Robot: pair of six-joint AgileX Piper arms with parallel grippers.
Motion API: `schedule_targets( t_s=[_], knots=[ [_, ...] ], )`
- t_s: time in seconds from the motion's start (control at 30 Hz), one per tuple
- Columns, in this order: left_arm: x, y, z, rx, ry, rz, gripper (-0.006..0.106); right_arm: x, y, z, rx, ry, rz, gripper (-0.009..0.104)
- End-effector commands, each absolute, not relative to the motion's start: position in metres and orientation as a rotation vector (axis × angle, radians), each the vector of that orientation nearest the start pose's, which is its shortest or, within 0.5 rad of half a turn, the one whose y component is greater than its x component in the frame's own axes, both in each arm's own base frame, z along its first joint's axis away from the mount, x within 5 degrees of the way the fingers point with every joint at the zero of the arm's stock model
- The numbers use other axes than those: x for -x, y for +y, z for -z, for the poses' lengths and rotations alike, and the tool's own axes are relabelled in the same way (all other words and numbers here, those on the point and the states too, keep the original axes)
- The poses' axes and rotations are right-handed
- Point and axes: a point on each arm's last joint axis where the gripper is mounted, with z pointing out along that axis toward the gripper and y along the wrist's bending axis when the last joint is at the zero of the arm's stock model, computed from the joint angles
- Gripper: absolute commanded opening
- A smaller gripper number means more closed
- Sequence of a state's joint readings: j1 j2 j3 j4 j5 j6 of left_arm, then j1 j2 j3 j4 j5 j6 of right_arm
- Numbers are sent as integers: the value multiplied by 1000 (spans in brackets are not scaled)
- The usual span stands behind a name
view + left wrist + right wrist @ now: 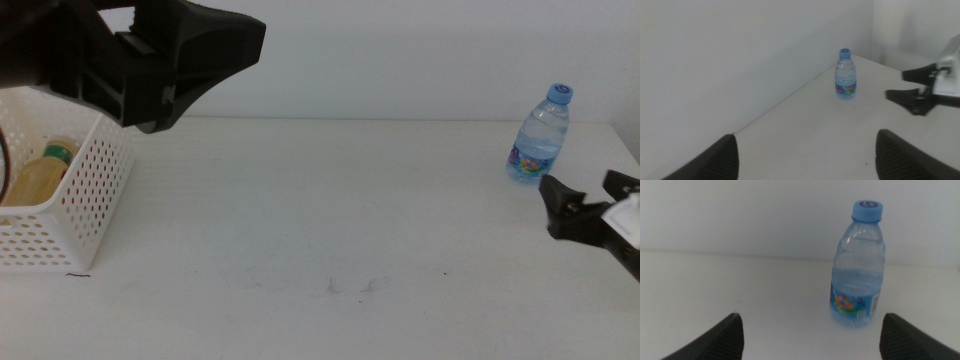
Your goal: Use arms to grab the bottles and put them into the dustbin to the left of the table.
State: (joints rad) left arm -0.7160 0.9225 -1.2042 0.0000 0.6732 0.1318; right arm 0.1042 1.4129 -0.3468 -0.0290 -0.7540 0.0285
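Right gripper [585, 192] faces the water bottle [540, 135]; left gripper [215, 45] is raised beside the dustbin [75, 200].

The clear bottle with blue cap stands upright at the far right of the table [320, 220], near the back edge; the right gripper sits just in front of it, jaws spread wide and empty, apart from the bottle; the left gripper hangs above the table next to the dustbin's rim, jaws wide and empty; the white perforated dustbin at the table's left holds a yellow bottle [38, 178] lying inside.
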Motion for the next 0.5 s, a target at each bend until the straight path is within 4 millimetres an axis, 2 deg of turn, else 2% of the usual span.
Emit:
schedule_targets(
  t_s=[0.0,0.1,0.23,0.47],
  knots=[
    [-130,-113,-458,-773,1713,406,94,-259,26,-182,75,1715,-81,89],
    [-129,-113,-458,-772,1711,407,94,-280,24,-161,30,1726,-55,89],
    [-129,-113,-458,-772,1711,407,94,-309,17,-140,-13,1771,63,89],
    [-130,-113,-458,-773,1708,398,94,-363,12,-117,-44,1767,117,89]
  ],
)
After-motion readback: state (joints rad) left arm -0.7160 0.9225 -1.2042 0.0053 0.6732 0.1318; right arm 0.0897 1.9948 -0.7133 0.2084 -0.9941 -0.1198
